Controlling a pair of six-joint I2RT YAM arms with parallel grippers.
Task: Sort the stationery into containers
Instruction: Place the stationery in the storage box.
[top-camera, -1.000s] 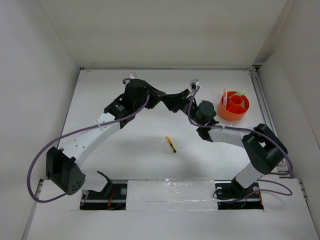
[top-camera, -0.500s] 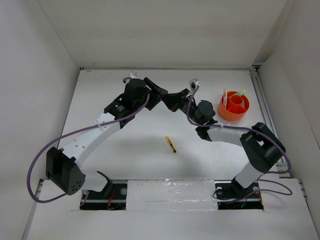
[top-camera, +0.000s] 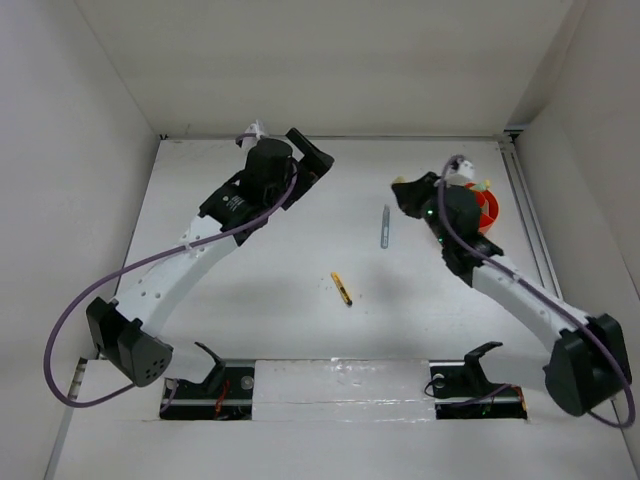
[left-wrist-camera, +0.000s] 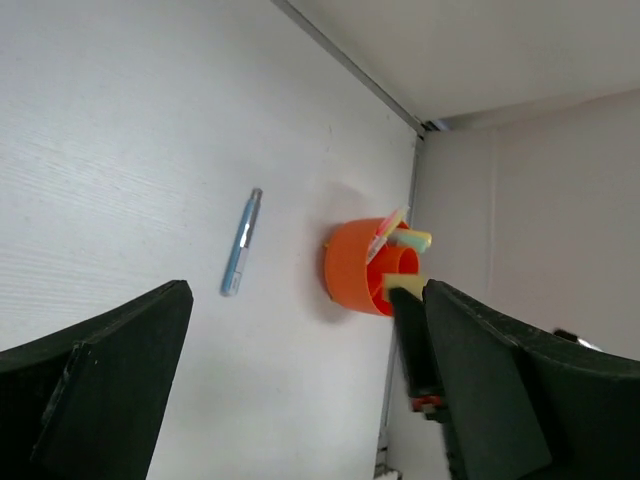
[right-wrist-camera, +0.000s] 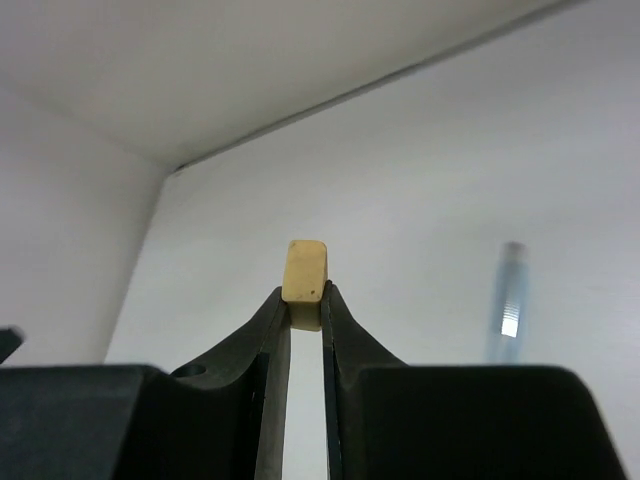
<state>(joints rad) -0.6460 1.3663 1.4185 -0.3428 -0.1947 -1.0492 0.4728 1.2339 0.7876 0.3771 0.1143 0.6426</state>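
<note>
White bench with plain white walls all round, nothing fancy. Right jaws are pinched narrow on the tan eraser. From the right wrist cam you can see the little block clamped by its lower half between the two fingertips, with the top half poking out past them. Those jaws are up off the bench, a good way left of the orange pot. In the left wrist cam the eraser looks right at the pot's rim, but it's actually well away from it.

The pot has a pale yellow-green marker and something pink sticking up out of it. I can't make out which compartment they're in.

Left jaws are spread wide with nothing between them, up off the bench and well apart from the pot, pointing across at it.

The grey-blue pen lies flat on the bench between the two sets of jaws. It's near the right jaws and well apart from the left ones. It's blurry off to one side in the right wrist cam.

The short yellow-black pen lies flat further back toward the arm bases, well apart from both sets of jaws.
</note>
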